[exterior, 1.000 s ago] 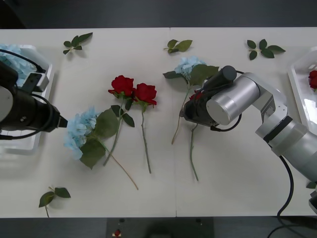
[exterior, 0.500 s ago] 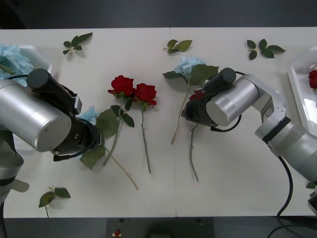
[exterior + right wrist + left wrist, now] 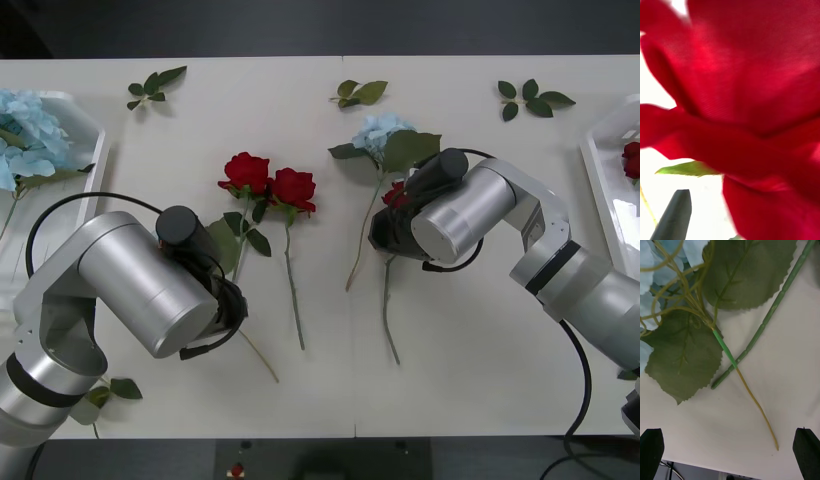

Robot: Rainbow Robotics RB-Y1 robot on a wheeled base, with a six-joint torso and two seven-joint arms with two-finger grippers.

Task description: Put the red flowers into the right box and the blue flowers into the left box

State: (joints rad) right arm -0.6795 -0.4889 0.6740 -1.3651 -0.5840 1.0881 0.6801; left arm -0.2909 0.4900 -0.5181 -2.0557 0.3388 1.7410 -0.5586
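Now the left gripper, fingers spread, hovers over a blue flower's stem mid-table; centre, then close. Right gripper at a red rose; grip probably unclear.

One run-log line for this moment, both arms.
left gripper: open over blue flower stem | right gripper: at red rose, grip unclear | left box: blue flowers inside
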